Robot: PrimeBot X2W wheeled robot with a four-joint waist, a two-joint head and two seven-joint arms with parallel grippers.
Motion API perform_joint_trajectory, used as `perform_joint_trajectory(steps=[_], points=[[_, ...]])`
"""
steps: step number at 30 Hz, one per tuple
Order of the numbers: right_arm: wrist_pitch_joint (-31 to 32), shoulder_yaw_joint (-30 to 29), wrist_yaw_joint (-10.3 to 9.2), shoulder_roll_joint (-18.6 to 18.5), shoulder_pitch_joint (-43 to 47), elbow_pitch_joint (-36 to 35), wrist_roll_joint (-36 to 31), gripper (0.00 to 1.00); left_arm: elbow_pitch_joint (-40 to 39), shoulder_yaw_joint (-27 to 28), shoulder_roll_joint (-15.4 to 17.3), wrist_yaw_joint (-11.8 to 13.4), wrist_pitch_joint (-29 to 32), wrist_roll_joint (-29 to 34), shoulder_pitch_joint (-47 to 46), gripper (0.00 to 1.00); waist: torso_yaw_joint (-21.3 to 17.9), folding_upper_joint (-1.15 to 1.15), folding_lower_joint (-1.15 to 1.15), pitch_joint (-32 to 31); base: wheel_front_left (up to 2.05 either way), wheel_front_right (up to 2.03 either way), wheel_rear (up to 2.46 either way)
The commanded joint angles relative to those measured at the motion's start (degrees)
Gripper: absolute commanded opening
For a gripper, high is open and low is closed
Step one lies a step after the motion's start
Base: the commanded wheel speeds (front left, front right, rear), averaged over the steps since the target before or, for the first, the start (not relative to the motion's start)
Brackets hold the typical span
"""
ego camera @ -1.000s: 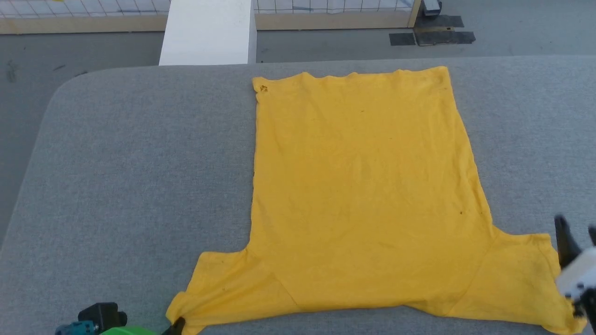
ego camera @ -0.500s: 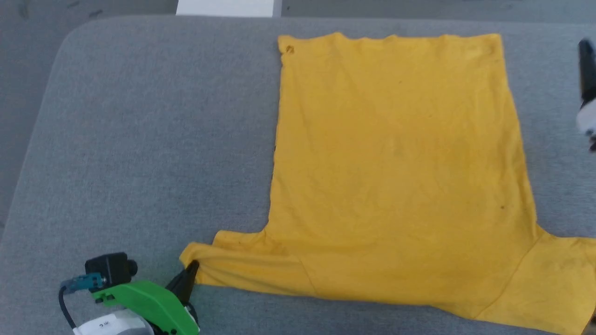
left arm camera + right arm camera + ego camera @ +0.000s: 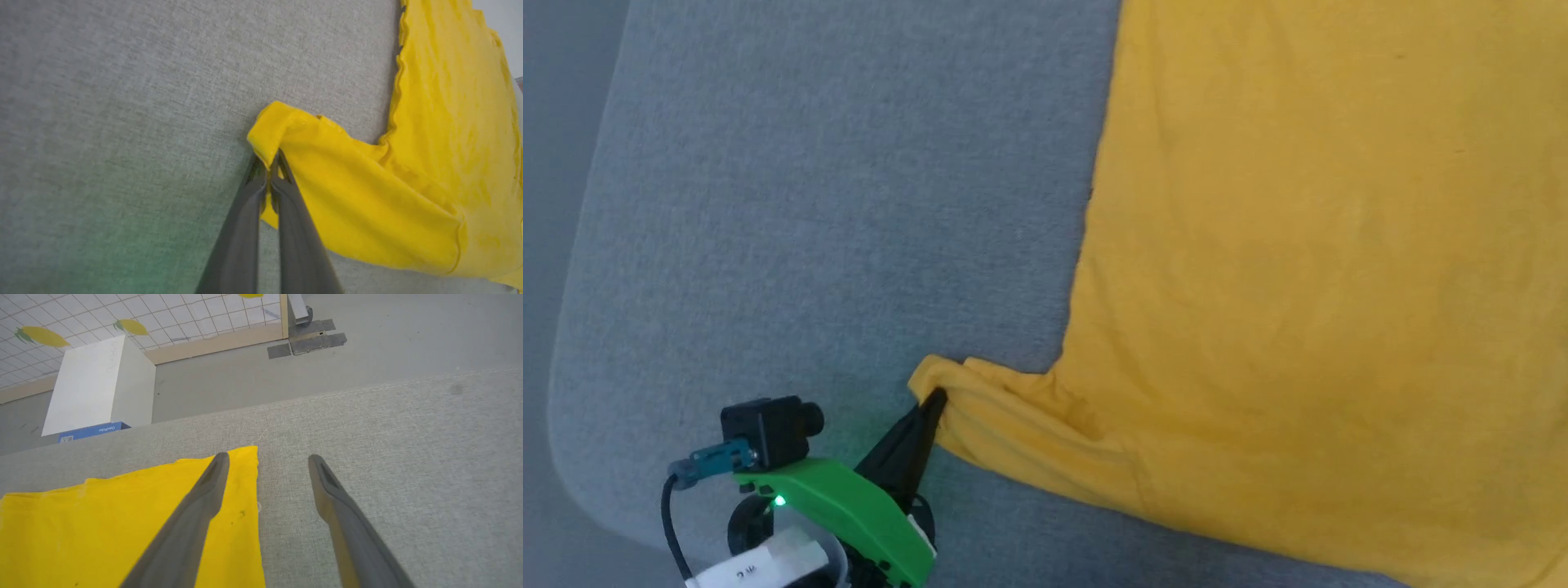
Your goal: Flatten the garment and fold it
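The garment (image 3: 1298,286), a bright yellow T-shirt, lies spread on the grey padded table (image 3: 809,204), print side hidden. My left gripper (image 3: 931,402) is shut on the tip of its near left sleeve. In the left wrist view the left gripper (image 3: 269,163) pinches that sleeve (image 3: 347,192), whose edge curls over the fingertips. My right gripper (image 3: 265,457) hangs open above the garment's far corner (image 3: 241,457). One finger is over the cloth, the other over bare table, and nothing is between them.
The table's rounded left edge (image 3: 572,343) runs close to my left arm. Beyond the far table edge stand a white box (image 3: 90,384) on the grey floor and a white grid backdrop with lemon prints (image 3: 45,335). Dark tape patches (image 3: 306,343) mark the floor.
The head camera has tilted down and turned left. My left gripper has dragged the sleeve tip inward, bunching it. My right gripper has moved from the near right sleeve up to the far hem corner.
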Motion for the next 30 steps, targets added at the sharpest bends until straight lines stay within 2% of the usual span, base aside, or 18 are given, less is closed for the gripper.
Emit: perform_joint_trajectory(steps=[1, 8, 9, 10, 13, 17, 20, 26, 30], points=[[1.92, -0.89, -0.08, -0.09, -1.18, -0.22, -1.58, 1.00, -0.13, -0.36, -0.41, -0.39, -0.27, 0.40, -0.84, 0.00, 6.63, 0.00, -0.01, 6.89, 0.00, 0.00, 0.00], [11.55, -2.51, -0.08, 0.67, -2.51, -3.08, -7.17, 1.00, -0.31, -1.27, -1.16, -0.53, -1.14, 0.70, -0.95, 0.00, 8.06, 0.00, -0.01, 8.90, 0.00, 0.00, 0.00], [12.95, -2.35, -0.08, 0.79, -2.39, -3.30, -7.75, 0.84, -0.18, -1.28, -1.20, -0.52, -1.22, 0.69, -0.97, 0.00, 8.04, 0.00, -0.01, 8.98, 0.00, 0.00, 0.00], [14.45, -2.18, -0.08, 0.87, -2.28, -3.69, -8.46, 0.46, -0.01, -1.30, -1.24, -0.52, -1.29, 0.67, -1.03, 0.00, 8.00, 0.00, -0.01, 9.04, 0.00, 0.00, 0.00], [16.15, -1.71, -0.08, 0.60, -1.36, -5.59, -9.66, 0.00, 0.52, -1.29, -1.28, -0.49, -1.34, 0.60, -1.25, 0.00, 7.80, 0.00, -0.01, 8.88, 0.00, 0.00, 0.00], [14.48, -0.71, -0.08, -0.07, 0.77, -8.87, -8.13, 0.00, 1.11, -1.17, -1.10, -0.29, -1.30, 0.74, -1.53, 0.00, 7.31, 0.00, -0.01, 8.18, 0.00, 0.00, 0.00], [9.32, 2.61, -0.08, -1.72, 3.96, -11.23, -5.16, 0.00, 1.48, -1.09, -1.02, -0.25, -1.36, 0.70, -1.63, 0.00, 6.69, 0.00, -0.01, 6.80, 0.00, 0.00, 0.00], [-7.29, 8.79, -0.08, -6.91, 14.53, -13.75, 1.02, 0.00, 2.68, -0.57, -0.35, -0.03, -1.18, 0.51, -1.13, 0.00, 3.75, 0.00, -0.01, 0.59, 0.00, 0.00, 0.00], [-20.04, 8.21, -0.08, -6.80, 23.30, -15.67, 3.53, 0.00, 3.56, 0.28, 0.44, 0.78, -0.86, 0.50, 0.11, 0.00, 0.60, 0.00, -0.01, -5.91, 0.00, 0.00, 0.00]])
